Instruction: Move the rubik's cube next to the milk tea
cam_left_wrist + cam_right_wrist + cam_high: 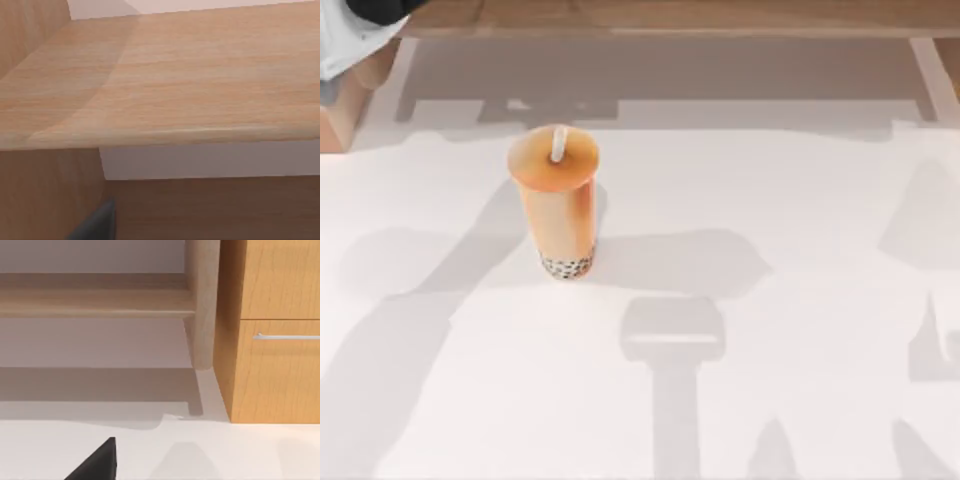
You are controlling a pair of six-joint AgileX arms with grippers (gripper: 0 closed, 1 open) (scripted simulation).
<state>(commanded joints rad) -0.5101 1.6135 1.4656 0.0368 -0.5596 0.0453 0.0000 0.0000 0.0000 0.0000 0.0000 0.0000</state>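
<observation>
The milk tea (557, 205) stands upright on the white surface (770, 400), left of that surface's middle; its flat orange lid carries a white straw stub, and dark pearls show at its base; a white and black part of the left arm (355, 25) sits well up and left of the cup. In each wrist view a dark tool tip shows; whether either tool is wide or narrow I cannot tell. The right wrist view shows a wooden cabinet (275, 340) with a metal handle.
</observation>
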